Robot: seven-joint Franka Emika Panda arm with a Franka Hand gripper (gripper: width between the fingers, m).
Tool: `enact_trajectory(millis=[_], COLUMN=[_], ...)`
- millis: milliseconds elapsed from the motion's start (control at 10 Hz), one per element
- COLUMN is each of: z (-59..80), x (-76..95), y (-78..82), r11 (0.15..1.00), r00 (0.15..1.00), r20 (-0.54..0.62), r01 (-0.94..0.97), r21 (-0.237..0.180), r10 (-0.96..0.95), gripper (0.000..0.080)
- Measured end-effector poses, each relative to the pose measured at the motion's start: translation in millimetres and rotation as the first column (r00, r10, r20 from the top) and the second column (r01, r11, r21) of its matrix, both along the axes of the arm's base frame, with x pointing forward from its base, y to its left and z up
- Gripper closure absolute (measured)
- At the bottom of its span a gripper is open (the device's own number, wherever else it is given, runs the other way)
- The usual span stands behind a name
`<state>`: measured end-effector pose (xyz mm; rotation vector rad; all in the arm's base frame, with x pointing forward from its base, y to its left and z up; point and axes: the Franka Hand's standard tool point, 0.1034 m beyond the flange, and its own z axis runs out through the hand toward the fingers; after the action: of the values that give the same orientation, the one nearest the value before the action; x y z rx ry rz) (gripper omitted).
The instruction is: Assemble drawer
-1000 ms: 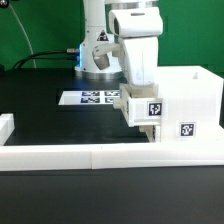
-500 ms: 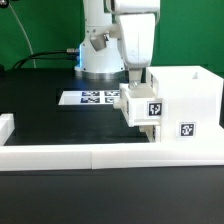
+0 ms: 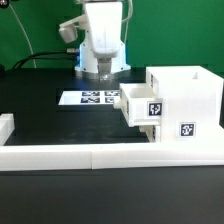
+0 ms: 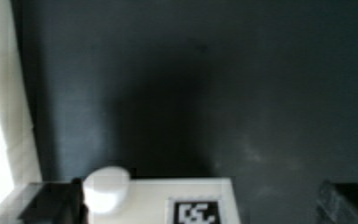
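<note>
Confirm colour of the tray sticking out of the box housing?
White plastic tray, one black-and-white square tag; exterior view.

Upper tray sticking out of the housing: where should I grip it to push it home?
Probably from above, on the upper tray's tagged front wall: it is the part that juts out of the housing toward the exterior view's left, with its open top exposed.

No readable text, only coded tags [image 3: 155, 109].
</note>
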<state>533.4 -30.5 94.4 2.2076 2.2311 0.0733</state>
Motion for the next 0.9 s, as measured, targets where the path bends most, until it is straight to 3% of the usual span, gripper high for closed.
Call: enact_trajectory(millis=[100,500,900], z=[-8.5,-34.5,-37.4], x=[-2.4,-6.1,3.0], y=[1.2,-18.9,6.3], r11=[1.000,0.985,0.983], r00=[1.000,0.998,0.998], r20=[-0.013,-0.048,-0.061], r01=[-0.020,-0.043,0.023], r21=[0.010,0.165,0.185], r10=[0.020,0.052,-0.012], gripper=[0.0151,0.0151,0.0151])
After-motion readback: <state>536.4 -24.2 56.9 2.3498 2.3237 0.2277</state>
